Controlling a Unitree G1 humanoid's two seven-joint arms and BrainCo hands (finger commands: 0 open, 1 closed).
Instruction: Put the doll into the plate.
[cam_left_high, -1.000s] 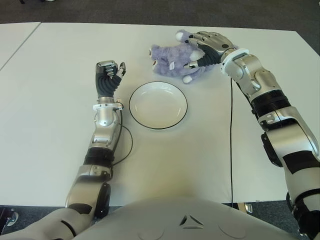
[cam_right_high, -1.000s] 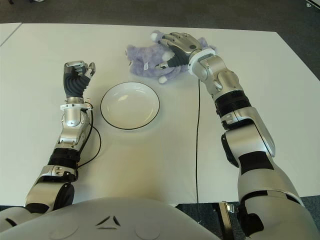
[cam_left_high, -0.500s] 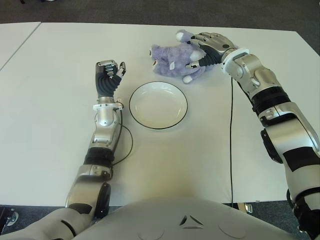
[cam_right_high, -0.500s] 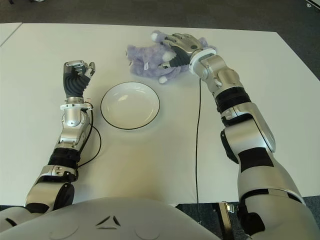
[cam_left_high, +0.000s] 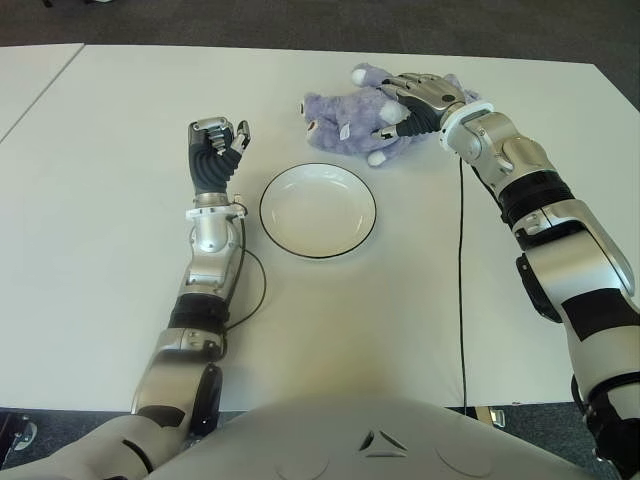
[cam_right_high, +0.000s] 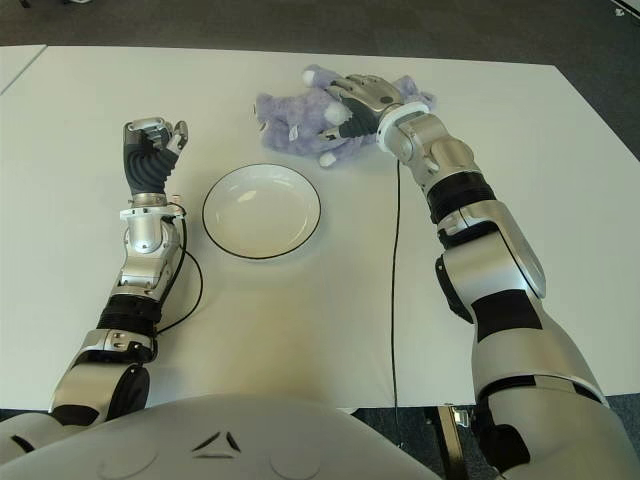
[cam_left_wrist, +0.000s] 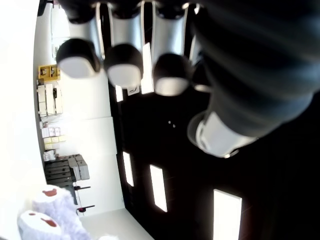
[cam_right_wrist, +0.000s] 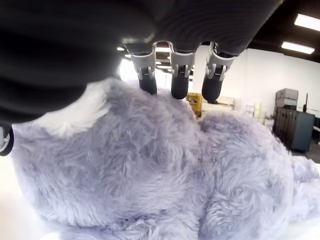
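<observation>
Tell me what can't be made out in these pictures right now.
- Eye views: the right hand covers part of the doll, so how far its grip has closed is unclear.
- Right wrist view: fur fills the frame and hides the plate.
- Left wrist view: left hand only blurred fingertips; plate not in view.

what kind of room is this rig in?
Probably an office or lab: white tables pushed together on dark carpet, and the right wrist view shows strip ceiling lights and grey cabinets behind the doll.

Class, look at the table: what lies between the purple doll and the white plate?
Nothing: in both eye views only bare table separates the doll, under the right hand, from the plate.
</observation>
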